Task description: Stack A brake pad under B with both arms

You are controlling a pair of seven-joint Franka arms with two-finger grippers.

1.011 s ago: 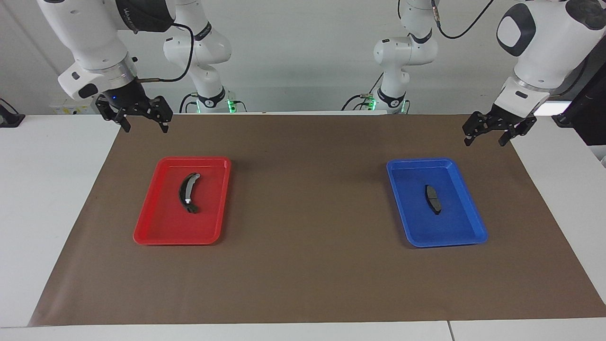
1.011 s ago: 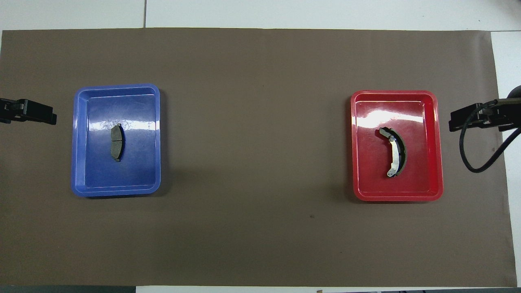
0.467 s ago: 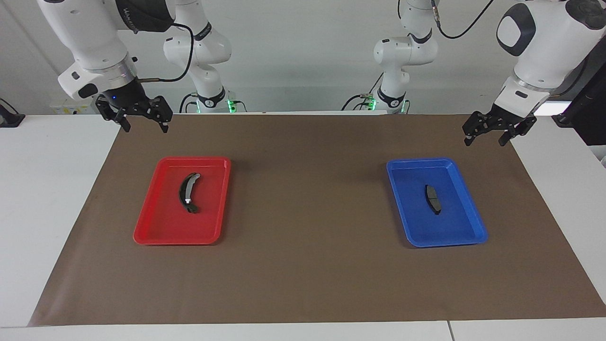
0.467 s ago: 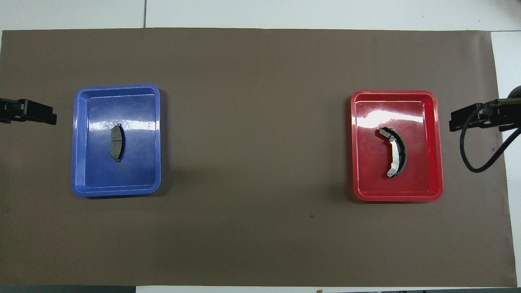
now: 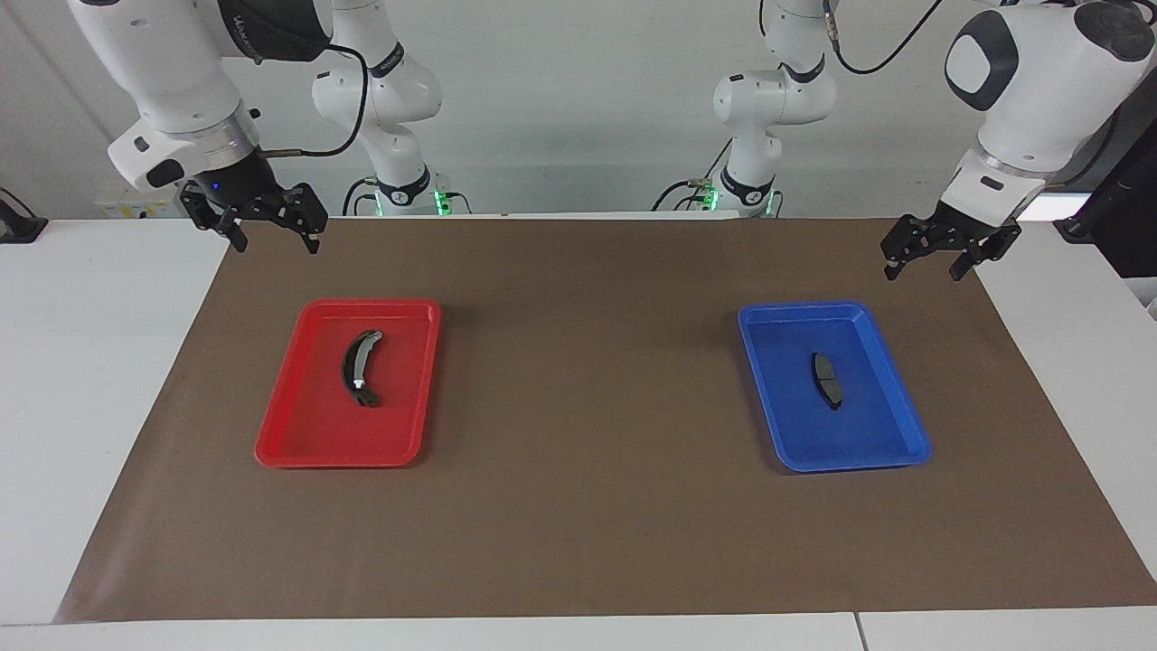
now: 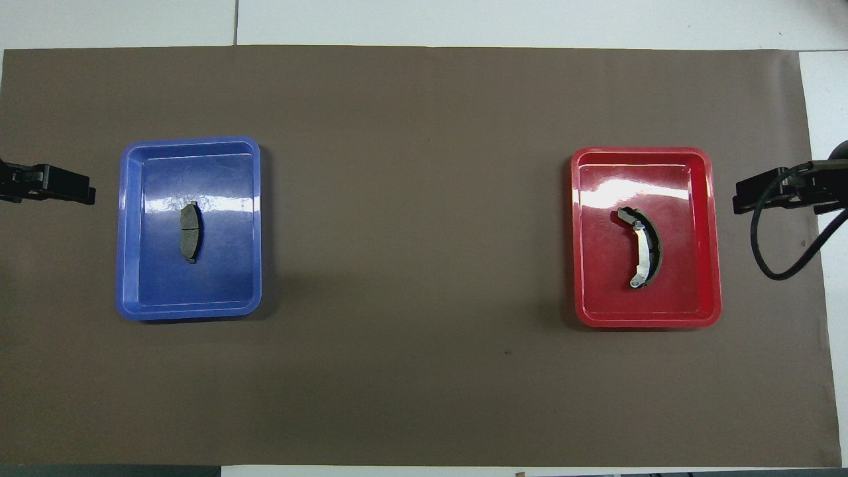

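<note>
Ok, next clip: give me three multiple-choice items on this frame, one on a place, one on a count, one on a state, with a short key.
1. Where does the short brake pad lie?
A. in the blue tray
B. in the red tray
C. on the brown mat

2. How many trays are on the mat?
A. one
B. two
C. three

3. What are the grippers doing?
A. the left holds the pad
B. the right holds the curved piece
C. both are open and hold nothing

Key:
1 A: the pad rests on the blue tray's floor, toward the left arm's end of the table.
2 B: only the blue and the red tray show.
3 C: the left gripper and the right gripper hang with fingers spread over the mat's left and right ends, and the curved brake piece lies in the red tray.
</note>
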